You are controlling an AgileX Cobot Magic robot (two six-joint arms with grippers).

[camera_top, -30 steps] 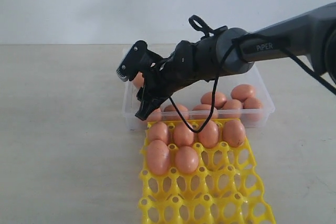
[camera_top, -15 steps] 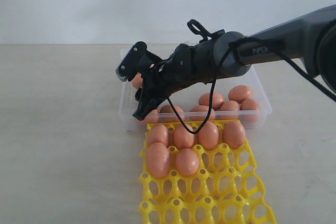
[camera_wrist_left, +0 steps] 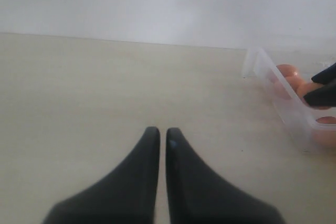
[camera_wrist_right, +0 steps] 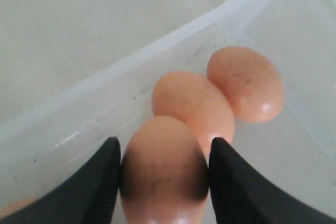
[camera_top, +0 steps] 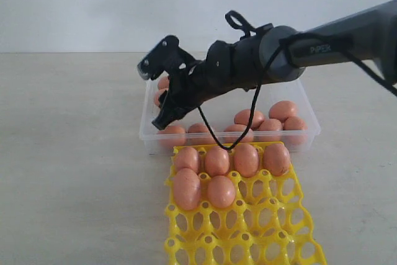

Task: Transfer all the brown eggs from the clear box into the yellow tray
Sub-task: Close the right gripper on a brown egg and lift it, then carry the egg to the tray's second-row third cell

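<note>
Nearest: noted yellow tray (camera_top: 291,240) with six brown eggs (camera_top: 217,161) seated, four across the far row and two at the left of the next row; other cups bare. Just behind its far edge, found clear box (camera_top: 312,130) with the rest: a cluster toward the right end, a few along the front wall, more at the left end. Over that left end, placed right gripper (camera_top: 152,96), tilted down into the box, fingers (camera_wrist_right: 105,182) partway apart and pressed against both sides of one held egg (camera_wrist_right: 164,177) — judged gripped round its widest part. Cannot tell whether lifted clear of the box floor. Just beyond it, seen two neighbour eggs (camera_wrist_right: 191,108) touching each other, close to the box wall. Step in hand, as judged: carrying this egg out. Keep squeeze light and steady, enough to hold a smooth shell but short of cracking it. Raise straight up past the rim and the neighbours before swinging toward the tray. Mind the black cable (camera_top: 248,122) looping low near the seated far row. Aim for the open cup (camera_top: 248,187) beside the two in the second row; lower until settled between the pegs, then release — no dropping from height. Off to the box's left end, out of the exterior view, logged left gripper (camera_wrist_left: 159,129) over bare table (camera_wrist_left: 79,87), fingers all but closed, holding nothing.
</note>
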